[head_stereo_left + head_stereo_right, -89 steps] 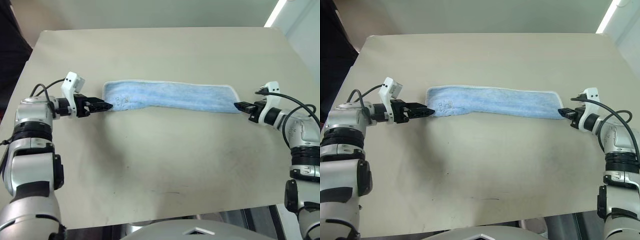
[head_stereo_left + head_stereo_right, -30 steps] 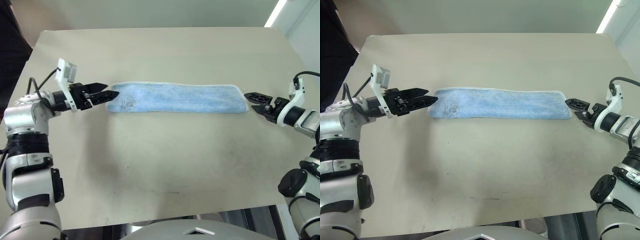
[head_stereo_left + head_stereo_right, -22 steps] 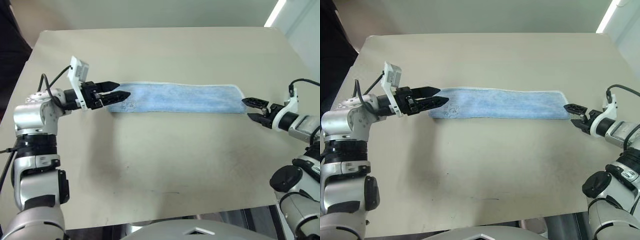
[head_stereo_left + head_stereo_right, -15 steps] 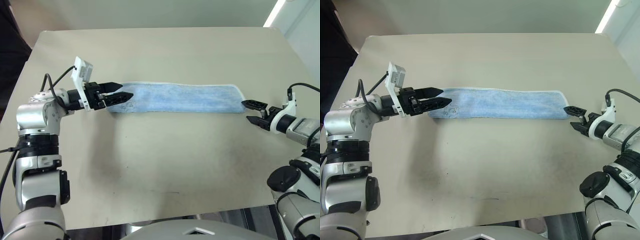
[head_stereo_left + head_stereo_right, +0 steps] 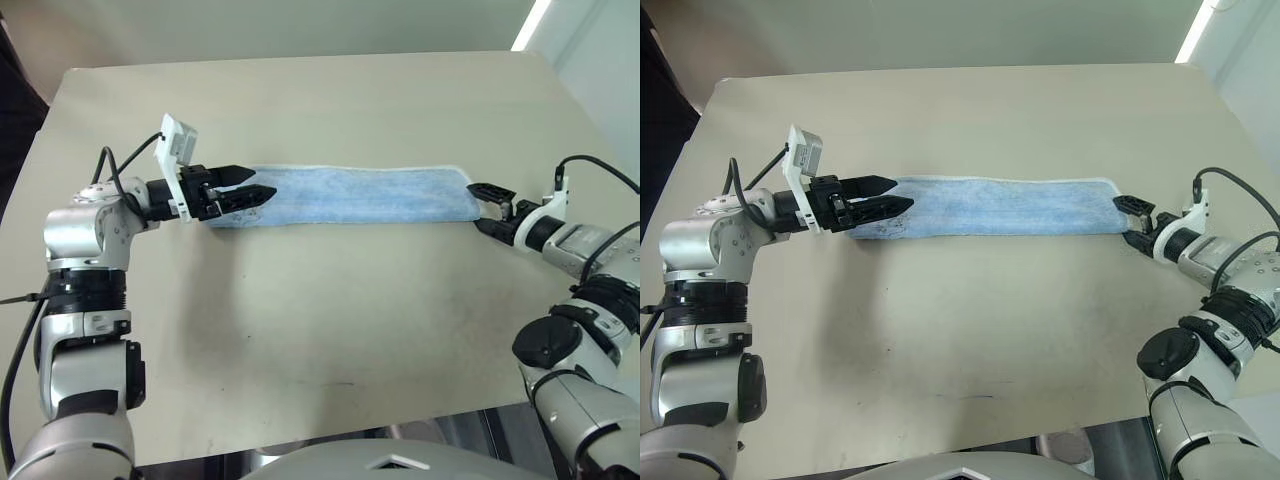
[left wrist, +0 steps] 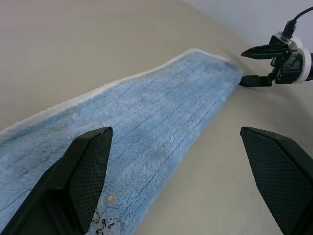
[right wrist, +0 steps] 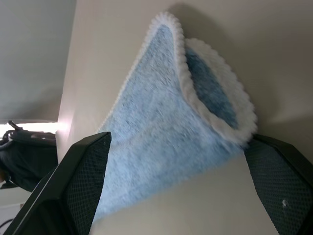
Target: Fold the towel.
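Here, both arms frame a towel already folded into a long strip.
Table front: bare tan table (image 5: 330, 330) nearest the robot, wide open room for swinging an end over.
Left gripper (image 5: 262, 192): fingers spread and empty, poised over the strip's left end, by the small dark mark.
Right gripper (image 5: 478, 207): released too, fingers straddling the right end at table level; the wrist view shows two layers gaping there.
Towel (image 5: 360, 193): lies flat across mid-table, reaching from one gripper to the other.
Handling: likely light, soft and floppy; it should sag and drag, so pinch both layers at the stitched end corners.
Far side: clear tabletop beyond; the table's right edge lies near the right arm.
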Tool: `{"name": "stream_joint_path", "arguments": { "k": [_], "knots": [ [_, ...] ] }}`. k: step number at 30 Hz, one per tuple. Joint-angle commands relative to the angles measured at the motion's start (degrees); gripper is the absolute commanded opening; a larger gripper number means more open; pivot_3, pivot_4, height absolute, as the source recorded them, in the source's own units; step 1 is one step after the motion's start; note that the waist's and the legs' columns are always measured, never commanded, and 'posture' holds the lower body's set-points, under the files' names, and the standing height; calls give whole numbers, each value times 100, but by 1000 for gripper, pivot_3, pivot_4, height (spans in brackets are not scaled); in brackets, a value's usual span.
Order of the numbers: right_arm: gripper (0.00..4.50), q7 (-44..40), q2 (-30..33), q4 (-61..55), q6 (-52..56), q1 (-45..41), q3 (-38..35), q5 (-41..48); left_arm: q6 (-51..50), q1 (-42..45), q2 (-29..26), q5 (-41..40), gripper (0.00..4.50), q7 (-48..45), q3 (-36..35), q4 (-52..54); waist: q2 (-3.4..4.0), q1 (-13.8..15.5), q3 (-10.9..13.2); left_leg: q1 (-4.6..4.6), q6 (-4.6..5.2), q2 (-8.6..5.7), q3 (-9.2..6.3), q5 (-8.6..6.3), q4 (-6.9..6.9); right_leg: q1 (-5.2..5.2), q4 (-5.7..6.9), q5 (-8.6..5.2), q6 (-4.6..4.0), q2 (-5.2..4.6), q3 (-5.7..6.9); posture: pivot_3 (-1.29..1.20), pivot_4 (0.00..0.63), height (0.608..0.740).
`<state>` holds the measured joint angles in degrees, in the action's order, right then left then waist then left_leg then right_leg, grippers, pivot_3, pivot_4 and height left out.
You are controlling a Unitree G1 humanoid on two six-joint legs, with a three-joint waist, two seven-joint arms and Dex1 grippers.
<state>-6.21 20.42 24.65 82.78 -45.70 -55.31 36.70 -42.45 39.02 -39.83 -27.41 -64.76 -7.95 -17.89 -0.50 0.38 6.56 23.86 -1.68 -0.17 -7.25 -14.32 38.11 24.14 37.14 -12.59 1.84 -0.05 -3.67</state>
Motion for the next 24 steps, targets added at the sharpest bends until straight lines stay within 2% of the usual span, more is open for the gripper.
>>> {"name": "stream_joint_path", "arguments": {
  "k": [1,8,14,21,24],
  "knots": [
    [4463,-59,23,309,-392,-165,263,16,-1,35,-29,-114,4500,20,-49,228,0,1,0,0,0,0,0,0,0,0,0,0,0,0,0,0,150,740],
    [4463,-106,-18,582,-746,-196,635,91,-21,-15,-20,-166,4500,62,-56,337,-1,-1,-1,0,-1,0,0,0,1,-1,0,3,-2,0,-1,0,150,740],
    [2567,-2,-13,517,-841,-23,675,158,-79,-145,-37,-223,4500,69,-29,562,0,-1,0,0,-1,1,0,2,-1,0,-1,6,-3,1,0,0,150,740],
    [17,79,48,301,-841,84,627,299,-50,-215,-21,-250,4500,46,71,649,0,9,0,2,-1,1,0,2,-7,0,-8,6,-3,0,0,0,150,740],
    [17,99,78,98,-852,115,611,378,-25,-214,-22,-272,4500,39,105,625,1,39,0,3,-1,0,0,2,-6,0,-8,6,-3,-1,1,0,150,740]
  ]
}}
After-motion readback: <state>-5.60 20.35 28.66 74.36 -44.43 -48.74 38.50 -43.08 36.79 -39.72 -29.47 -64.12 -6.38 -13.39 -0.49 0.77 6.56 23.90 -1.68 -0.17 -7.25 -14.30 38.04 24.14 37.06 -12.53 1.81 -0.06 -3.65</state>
